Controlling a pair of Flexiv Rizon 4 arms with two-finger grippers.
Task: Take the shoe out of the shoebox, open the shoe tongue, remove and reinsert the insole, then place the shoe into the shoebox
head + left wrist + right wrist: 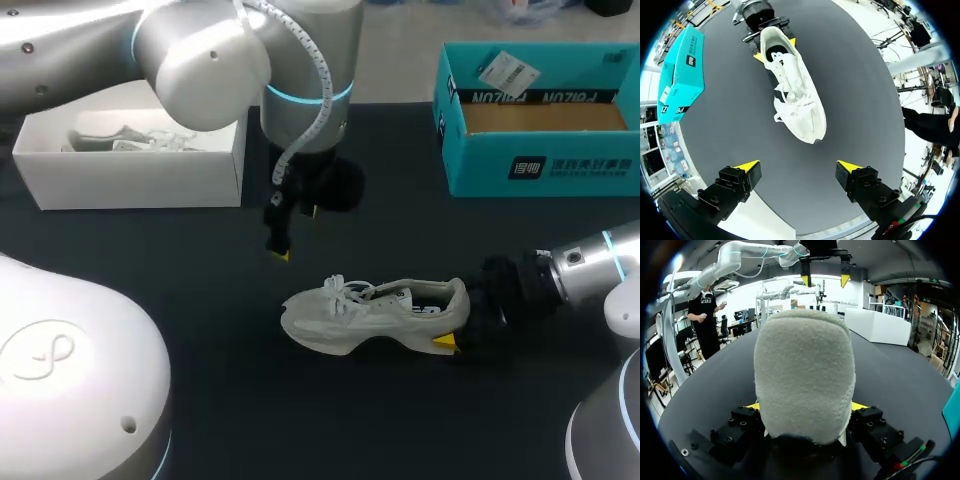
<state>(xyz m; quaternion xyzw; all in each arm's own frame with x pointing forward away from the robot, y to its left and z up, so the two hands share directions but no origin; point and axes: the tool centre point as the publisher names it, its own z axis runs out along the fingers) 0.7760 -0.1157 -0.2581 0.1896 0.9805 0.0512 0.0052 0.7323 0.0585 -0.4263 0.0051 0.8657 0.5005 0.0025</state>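
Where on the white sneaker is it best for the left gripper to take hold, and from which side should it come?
Probably the tongue, at its top edge, from above. The white sneaker stands on its sole with its opening facing up. The right gripper clamps the heel from both sides, so the rear is taken. The left gripper hangs open over the shoe.

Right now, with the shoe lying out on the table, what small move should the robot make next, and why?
Probably lower the open left fingers onto the shoe at its tongue. The right fingers clamp the heel, the left ones hang above, and the tongue looks not yet pulled open.
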